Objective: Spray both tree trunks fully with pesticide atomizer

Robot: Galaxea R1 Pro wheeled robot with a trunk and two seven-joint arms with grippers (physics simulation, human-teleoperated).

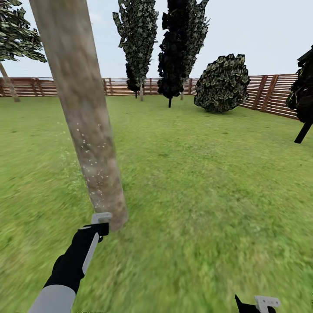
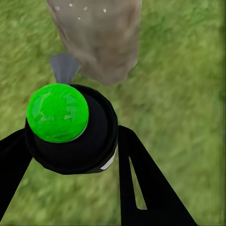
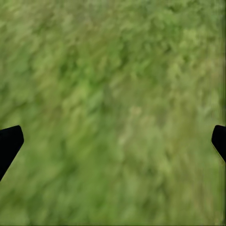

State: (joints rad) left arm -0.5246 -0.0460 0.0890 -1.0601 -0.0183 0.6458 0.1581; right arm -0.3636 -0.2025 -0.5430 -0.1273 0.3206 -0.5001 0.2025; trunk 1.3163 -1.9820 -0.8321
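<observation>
A thick, pale mottled tree trunk (image 1: 82, 113) leans across the left of the head view, with white pesticide specks (image 1: 94, 176) scattered over its lower part. My left gripper (image 1: 101, 222) sits right at the trunk's base. In the left wrist view it (image 2: 70, 157) is shut on the pesticide atomizer (image 2: 92, 146), a round black body with a bright green cap and a grey nozzle (image 2: 63, 68) pointing at the trunk (image 2: 103, 42). My right gripper (image 1: 261, 304) hangs low at the bottom right, open over bare grass, with its fingertips (image 3: 9, 141) wide apart.
Green lawn runs back to a brown slat fence (image 1: 269, 93). A round bush (image 1: 222, 82) and two dark narrow trees (image 1: 139, 43) stand at the back. Another pale-trunked tree (image 1: 9, 84) stands far left, and a dark tree (image 1: 304, 95) is at the right edge.
</observation>
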